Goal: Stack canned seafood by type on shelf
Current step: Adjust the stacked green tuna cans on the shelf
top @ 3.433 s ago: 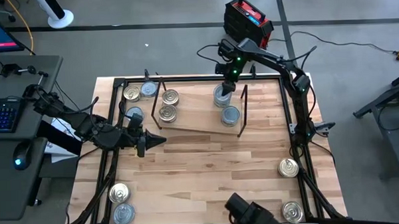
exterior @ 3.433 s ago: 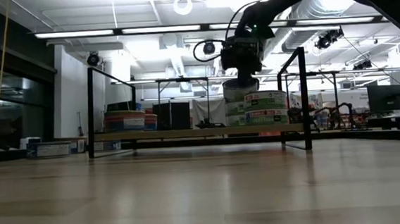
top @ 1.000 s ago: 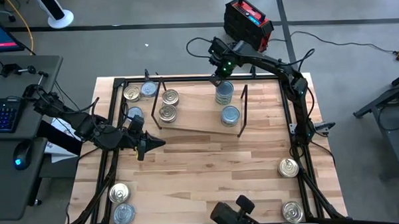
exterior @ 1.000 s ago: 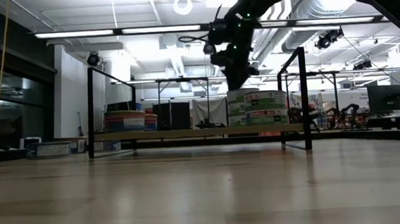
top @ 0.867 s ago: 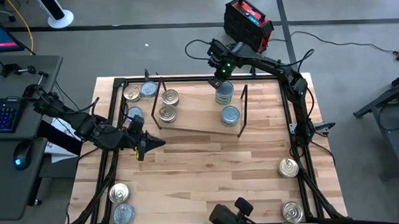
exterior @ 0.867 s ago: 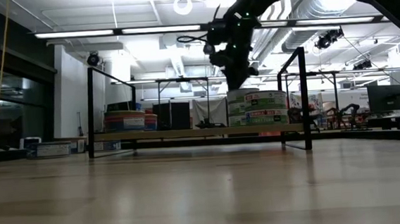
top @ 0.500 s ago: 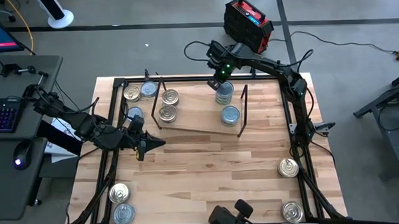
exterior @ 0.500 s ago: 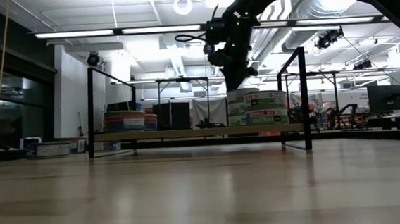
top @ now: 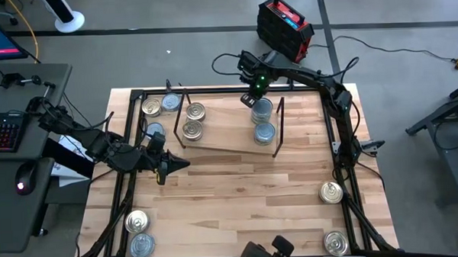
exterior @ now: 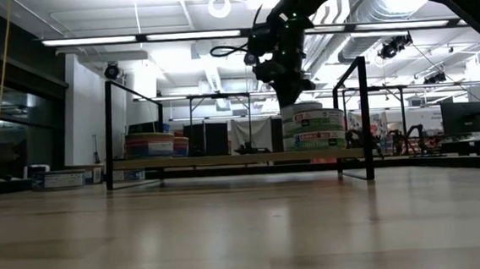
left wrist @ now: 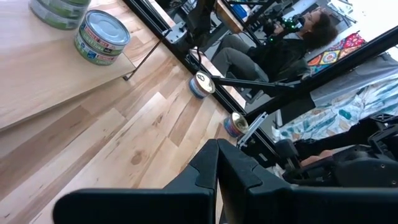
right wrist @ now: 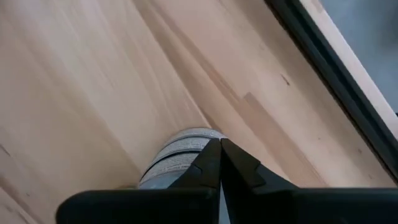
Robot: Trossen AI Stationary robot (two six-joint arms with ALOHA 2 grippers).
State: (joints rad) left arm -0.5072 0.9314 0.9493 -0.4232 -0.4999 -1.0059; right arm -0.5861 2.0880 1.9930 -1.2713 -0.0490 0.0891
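Observation:
The shelf [top: 225,140] is a light-wood board with black end brackets. At its left end sit two gold-lidded tins [top: 193,120]. At its right end a stack of silver-blue tins [top: 264,109] stands just behind another silver-blue stack [top: 265,132]. My right gripper [top: 251,99] is shut at the stack's far-left side, its tips against the stack's top [exterior: 306,107]. My left gripper [top: 181,162] is shut and holds nothing. It hovers over the table to the left of the shelf. My right gripper pushes with its shut fingertips [right wrist: 219,155] against the rounded side wall [right wrist: 179,149] of the stack's top tin. The fingers point almost straight down. The stack stands upright on the shelf board.
Loose tins lie on the table: three at the far left [top: 151,107], two at the near left [top: 137,221], two at the near right [top: 331,191]. The table's black frame [top: 344,151] and the shelf's upright bracket [top: 278,127] stand close by. A person sits beyond the table [left wrist: 292,43].
My right gripper has shut and shifted a little against the silver-blue stack. The stack has slid a little toward the right and near edges, still upright, and now stands close behind the other silver-blue stack.

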